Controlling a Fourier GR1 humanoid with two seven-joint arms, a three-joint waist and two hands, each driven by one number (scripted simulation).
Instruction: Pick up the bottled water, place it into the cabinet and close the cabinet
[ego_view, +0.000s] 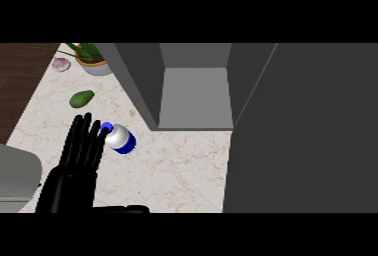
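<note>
Cabinet (193, 95): grey, standing on the counter, its front open toward the viewer; the inside shelf shows bare grey.
Cabinet door (303, 130): dark grey panel swung out to the right, filling the right side of the view.
Water bottle (118, 137): white with a blue cap and blue base, apparently standing upright on the counter, in front of the cabinet's left wall and outside it.
Left hand (76, 155): black, fingers straight and together, pointing away from the robot; its fingertips are just beside the bottle's cap, and contact is hard to judge from above.
Right hand: not visible.
Counter (177, 170): pale marble, with a dark wood floor past its left edge.
Avocado (81, 98): green, left of the cabinet, beyond the bottle.
Potted plant (92, 60): green leaves in a pale pot at the far left corner.
Garlic (61, 64): small pale bulb just left of the pot.
Grey object (16, 175): at the lower left edge, beside the left forearm.
</note>
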